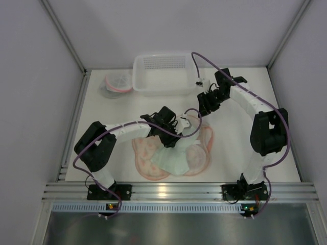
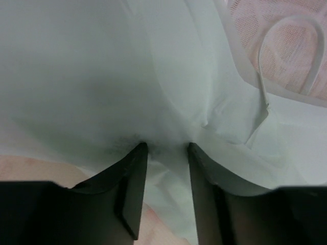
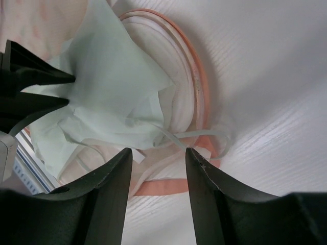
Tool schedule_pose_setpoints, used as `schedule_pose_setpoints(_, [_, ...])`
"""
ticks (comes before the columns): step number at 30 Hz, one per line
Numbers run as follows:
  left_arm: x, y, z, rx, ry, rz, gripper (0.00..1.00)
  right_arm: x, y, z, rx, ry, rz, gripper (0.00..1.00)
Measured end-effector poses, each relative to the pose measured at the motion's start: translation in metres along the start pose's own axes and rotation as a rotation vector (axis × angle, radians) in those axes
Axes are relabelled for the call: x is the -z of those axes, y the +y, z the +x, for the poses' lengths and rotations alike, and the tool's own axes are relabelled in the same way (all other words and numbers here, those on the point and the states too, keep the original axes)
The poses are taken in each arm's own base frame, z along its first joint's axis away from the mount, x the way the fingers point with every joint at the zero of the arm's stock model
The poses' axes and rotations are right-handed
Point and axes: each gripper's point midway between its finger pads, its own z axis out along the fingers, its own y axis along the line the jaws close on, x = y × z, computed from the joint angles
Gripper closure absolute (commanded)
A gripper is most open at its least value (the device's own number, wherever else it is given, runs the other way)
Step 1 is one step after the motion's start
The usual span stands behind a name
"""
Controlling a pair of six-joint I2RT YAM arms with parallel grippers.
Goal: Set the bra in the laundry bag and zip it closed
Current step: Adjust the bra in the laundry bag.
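The pale mint bra (image 1: 172,161) lies crumpled on the flat pink mesh laundry bag (image 1: 148,155) in the middle of the table. My left gripper (image 1: 172,139) is over the bag's far part, closing on a fold of the bra (image 2: 102,76), which bunches between its fingers (image 2: 163,145). The bag's mesh (image 2: 286,46) shows at the upper right of that view. My right gripper (image 1: 203,108) hangs open and empty just beyond the bag's far right edge. In the right wrist view its jaws (image 3: 156,153) frame the bag's orange rim (image 3: 196,81), with the bra (image 3: 112,76) and left gripper (image 3: 69,91) to the left.
A clear plastic bin (image 1: 161,74) stands at the back centre. A small grey and pink mesh item (image 1: 117,84) lies left of it. The enclosure's walls stand close on both sides, and a metal rail (image 1: 179,191) runs along the near edge.
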Motion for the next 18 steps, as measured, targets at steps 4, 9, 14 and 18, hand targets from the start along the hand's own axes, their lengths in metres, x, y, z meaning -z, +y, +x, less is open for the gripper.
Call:
schedule_pose_setpoints(4, [0.0,0.001,-0.002,-0.006,-0.001,-0.017,0.95,0.008,-0.003,0.003,-0.016,-0.013,0.012,0.54])
schedule_pose_setpoints(9, [0.022,-0.004,-0.019,-0.035,-0.068,-0.018,1.0,0.013,-0.004,0.006,-0.025,-0.016,0.018,0.54])
schedule_pose_setpoints(14, [0.073,-0.023,-0.055,-0.088,-0.218,-0.002,1.0,0.014,-0.002,0.013,-0.031,-0.008,0.016,0.53])
schedule_pose_setpoints(18, [0.107,-0.031,-0.093,-0.107,-0.336,0.003,1.0,0.013,-0.002,0.016,-0.036,0.0,0.012,0.54])
